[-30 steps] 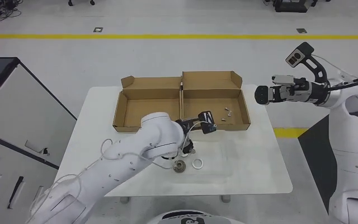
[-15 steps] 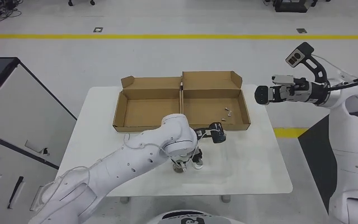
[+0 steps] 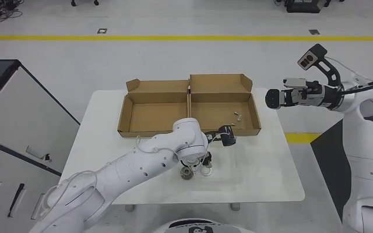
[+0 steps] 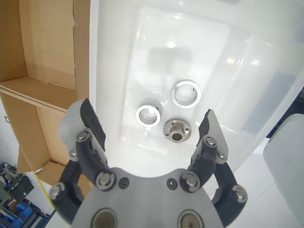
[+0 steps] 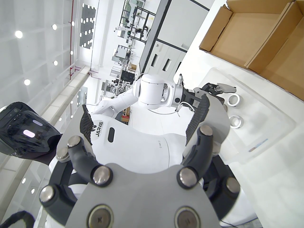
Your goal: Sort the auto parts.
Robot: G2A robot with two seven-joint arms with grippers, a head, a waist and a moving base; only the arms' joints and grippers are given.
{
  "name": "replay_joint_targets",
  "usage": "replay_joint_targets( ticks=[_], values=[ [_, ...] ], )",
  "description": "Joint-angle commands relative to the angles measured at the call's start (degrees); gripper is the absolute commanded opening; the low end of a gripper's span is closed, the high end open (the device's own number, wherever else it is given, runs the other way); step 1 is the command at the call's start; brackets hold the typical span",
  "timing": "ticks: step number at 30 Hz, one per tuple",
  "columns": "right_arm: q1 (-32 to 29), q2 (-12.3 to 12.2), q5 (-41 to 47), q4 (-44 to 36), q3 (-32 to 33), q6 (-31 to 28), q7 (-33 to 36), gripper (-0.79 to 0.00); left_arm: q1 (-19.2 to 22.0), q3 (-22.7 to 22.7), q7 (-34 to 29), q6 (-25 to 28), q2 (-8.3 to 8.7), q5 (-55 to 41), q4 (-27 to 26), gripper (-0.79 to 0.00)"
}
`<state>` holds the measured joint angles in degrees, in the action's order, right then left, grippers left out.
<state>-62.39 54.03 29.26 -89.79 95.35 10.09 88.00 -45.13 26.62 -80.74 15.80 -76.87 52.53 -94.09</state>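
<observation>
Auto parts (image 3: 186, 173), three of them, lie close together in a clear tray (image 4: 213, 55) on the white table (image 3: 262, 169), just near of the cardboard box (image 3: 154, 116): a flanged hub (image 4: 177, 130), a smaller ring (image 4: 147, 116) beside it and a larger ring (image 4: 186, 93). My left gripper (image 4: 147, 115) hangs over them, jaws spread wide and empty. My right gripper (image 5: 145, 106), equally wide and empty, sits by the table's far right edge.

My left arm (image 3: 186, 143) bends over a flanged hub (image 3: 186, 173) on the white tabletop (image 3: 262, 169), in front of a two-compartment cardboard box (image 3: 154, 113); small parts (image 3: 235, 115) lie in its right compartment.
</observation>
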Motion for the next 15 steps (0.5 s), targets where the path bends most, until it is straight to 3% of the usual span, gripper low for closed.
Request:
replay_joint_targets(
  ticks=[1,11,15],
  values=[
    [0.0,0.0,0.0,0.0,0.0,0.0,0.0,0.0,0.0,0.0,0.0,0.0,0.0,0.01,0.0,0.0],
    [0.0,0.0,0.0,0.0,0.0,0.0,0.0,0.0,-0.22,-0.45,0.61,0.81,-0.02,1.1,-0.45,0.0],
    [0.0,0.0,0.0,0.0,0.0,0.0,0.0,0.0,0.72,-1.29,-2.75,1.32,-0.54,0.04,-1.7,0.0]
  ],
)
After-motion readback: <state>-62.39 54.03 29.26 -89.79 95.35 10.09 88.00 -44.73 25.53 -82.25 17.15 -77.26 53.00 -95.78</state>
